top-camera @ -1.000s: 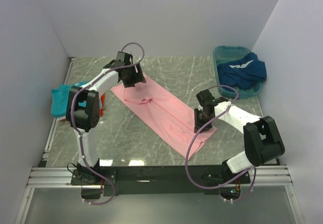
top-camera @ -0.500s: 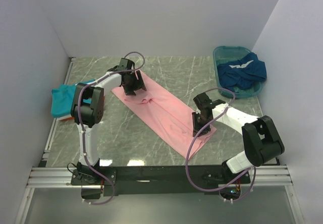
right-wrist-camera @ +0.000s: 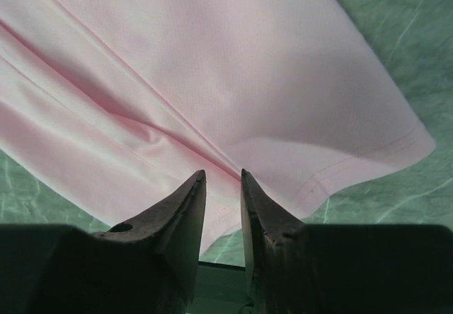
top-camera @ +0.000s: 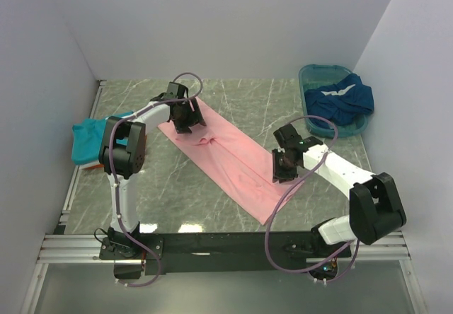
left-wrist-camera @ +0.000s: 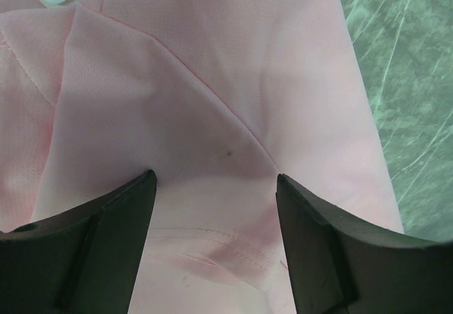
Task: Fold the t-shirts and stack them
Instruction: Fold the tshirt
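The light pink t-shirt lies as a long strip running diagonally from far left to near right. My left gripper is open and low over its far end. In the left wrist view pink cloth with a seam and a label fills the gap between the jaws. My right gripper is at the strip's right edge near the hem. In the right wrist view the jaws are nearly together, empty above the pink cloth. The teal t-shirt lies at the left, a sliver of orange under it.
A teal plastic basin stands at the far right with the dark blue t-shirt in it. White walls close off the left, back and right. A black and metal rail runs along the near edge.
My right gripper has risen slightly over the shirt's right edge. My left gripper has settled lower onto the far end.
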`<action>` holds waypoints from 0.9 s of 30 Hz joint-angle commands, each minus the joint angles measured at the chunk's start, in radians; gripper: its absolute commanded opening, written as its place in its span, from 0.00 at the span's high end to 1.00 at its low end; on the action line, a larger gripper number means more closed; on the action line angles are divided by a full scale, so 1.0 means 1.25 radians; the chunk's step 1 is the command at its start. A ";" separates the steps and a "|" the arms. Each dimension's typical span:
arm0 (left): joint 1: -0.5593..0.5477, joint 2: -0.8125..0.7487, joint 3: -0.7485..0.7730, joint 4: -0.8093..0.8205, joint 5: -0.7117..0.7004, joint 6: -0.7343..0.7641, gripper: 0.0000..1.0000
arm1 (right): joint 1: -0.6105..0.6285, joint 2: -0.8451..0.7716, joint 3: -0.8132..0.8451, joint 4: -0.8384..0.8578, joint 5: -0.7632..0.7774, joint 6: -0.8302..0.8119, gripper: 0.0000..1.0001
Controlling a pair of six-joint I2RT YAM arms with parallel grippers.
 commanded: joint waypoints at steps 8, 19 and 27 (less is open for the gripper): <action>0.002 0.062 0.016 0.016 0.025 0.014 0.25 | 0.004 0.077 -0.008 0.045 0.015 -0.023 0.66; -0.001 0.205 0.173 0.005 0.087 0.087 0.25 | 0.005 0.099 -0.040 0.057 -0.122 -0.051 0.67; -0.011 0.278 0.289 -0.012 0.136 0.154 0.25 | 0.025 0.108 -0.065 0.093 -0.226 -0.041 0.67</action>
